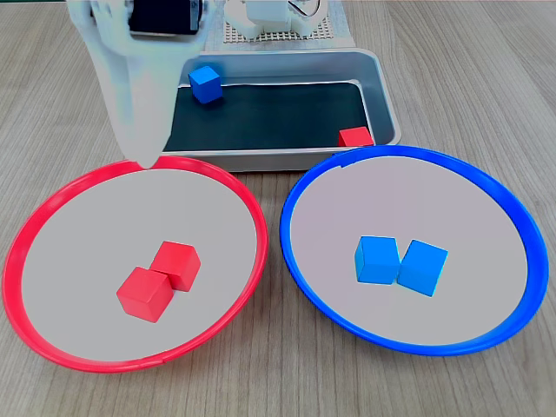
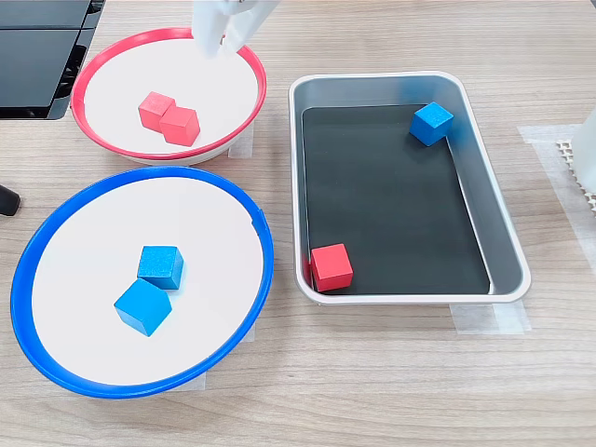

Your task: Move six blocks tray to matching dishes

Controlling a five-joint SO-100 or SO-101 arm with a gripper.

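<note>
We see two red blocks (image 2: 169, 118) touching in the red-rimmed dish (image 2: 244, 58) and two blue blocks (image 2: 152, 288) touching in the blue-rimmed dish (image 2: 56, 216). In the tray (image 2: 507, 244), one blue block (image 2: 432, 123) sits near two o'clock and one red block (image 2: 331, 267) near seven o'clock. The white pincer (image 2: 216, 47) hangs over the red dish's rim; its fingers are nearly together.

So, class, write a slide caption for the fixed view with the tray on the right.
Two blocks sorted into each dish; one red block and one blue block left in the tray.
</note>
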